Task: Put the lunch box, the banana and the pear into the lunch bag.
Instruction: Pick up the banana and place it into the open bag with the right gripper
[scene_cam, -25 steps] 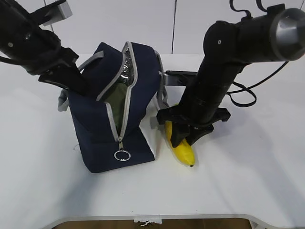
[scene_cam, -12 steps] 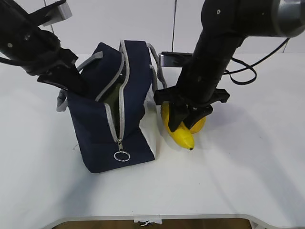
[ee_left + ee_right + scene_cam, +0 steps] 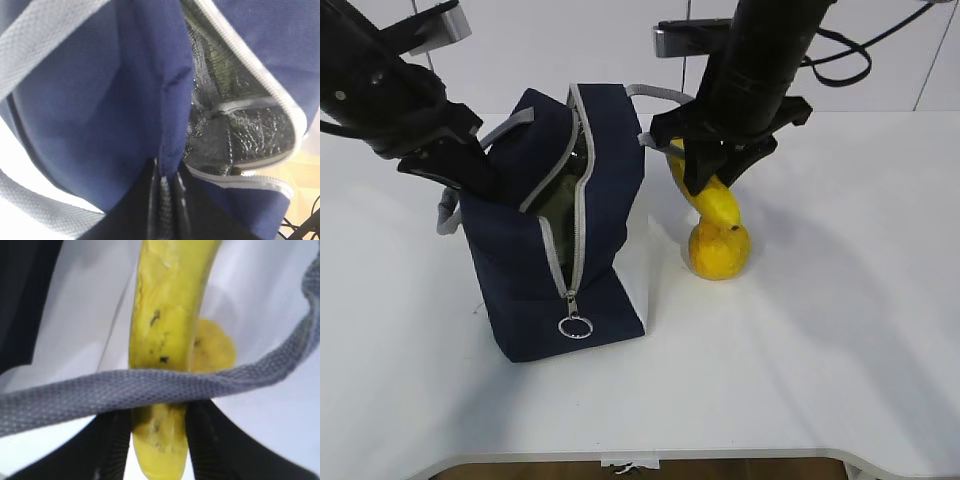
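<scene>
The navy lunch bag point(image 3: 605, 200) stands unzipped on the table, its silver lining point(image 3: 235, 130) showing. My left gripper point(image 3: 470, 175) point(image 3: 165, 200) is shut on the blue fabric at the left edge of the bag's opening. A dull green surface point(image 3: 563, 207) inside the opening looks like the lunch box lid. My right gripper point(image 3: 712, 172) point(image 3: 157, 440) is shut on the yellow banana point(image 3: 721, 203) point(image 3: 165, 325), held in the air right of the bag's top. The orange-yellow pear point(image 3: 719, 253) point(image 3: 216, 347) sits on the table just under the banana's tip.
A grey handle strap point(image 3: 150, 387) point(image 3: 665, 95) of the bag crosses in front of the banana and my right fingers. The zipper's ring pull point(image 3: 575, 327) hangs at the bag's front. The white table point(image 3: 840, 330) stretches to the right and front.
My right gripper has lifted the banana off the table and up toward the bag's top, uncovering the pear below. The left gripper and the bag have stayed in place.
</scene>
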You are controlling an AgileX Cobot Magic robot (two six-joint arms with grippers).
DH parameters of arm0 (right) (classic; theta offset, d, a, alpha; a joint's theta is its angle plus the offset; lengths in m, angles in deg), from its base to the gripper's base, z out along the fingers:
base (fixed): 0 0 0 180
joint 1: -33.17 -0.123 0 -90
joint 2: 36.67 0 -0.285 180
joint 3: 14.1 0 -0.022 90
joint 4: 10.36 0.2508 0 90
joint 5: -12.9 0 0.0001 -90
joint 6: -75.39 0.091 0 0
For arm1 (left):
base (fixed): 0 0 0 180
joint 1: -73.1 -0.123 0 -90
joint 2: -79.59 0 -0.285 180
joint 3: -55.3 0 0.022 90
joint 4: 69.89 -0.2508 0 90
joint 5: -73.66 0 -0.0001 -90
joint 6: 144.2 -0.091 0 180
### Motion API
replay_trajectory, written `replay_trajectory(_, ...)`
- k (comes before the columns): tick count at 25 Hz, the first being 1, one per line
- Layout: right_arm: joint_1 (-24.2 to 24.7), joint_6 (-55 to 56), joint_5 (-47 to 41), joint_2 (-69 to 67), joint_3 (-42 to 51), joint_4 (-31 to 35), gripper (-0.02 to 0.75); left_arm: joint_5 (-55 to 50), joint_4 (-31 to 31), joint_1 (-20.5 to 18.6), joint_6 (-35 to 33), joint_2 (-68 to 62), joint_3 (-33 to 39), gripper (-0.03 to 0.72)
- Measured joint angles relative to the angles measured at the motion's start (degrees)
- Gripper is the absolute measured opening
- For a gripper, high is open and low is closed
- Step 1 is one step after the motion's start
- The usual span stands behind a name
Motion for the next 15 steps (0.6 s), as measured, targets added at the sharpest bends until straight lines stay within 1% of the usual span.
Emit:
replay_trajectory(3, 0.0, 0.1, -0.2, 0.0, -1.4, -3.1, 0.267, 0.0, 0.0, 0.0, 0.0, 0.0, 0.0, 0.012)
replay_trajectory(4, 0.0, 0.1, -0.3, 0.0, -2.1, -5.3, 0.267, 0.0, 0.0, 0.0, 0.0, 0.0, 0.0, 0.012)
replay_trajectory(10, 0.0, 0.1, -0.8, 0.2, -2.2, -10.9, 0.267, -0.1, 0.0, 0.0, 0.0, 0.0, 0.0, 0.012)
replay_trajectory(15, 0.0, 0.9, -1.0, 1.9, -2.3, -17.1, 0.267, -0.1, -0.1, 0.0, 0.0, 0.0, 0.0, 0.012)
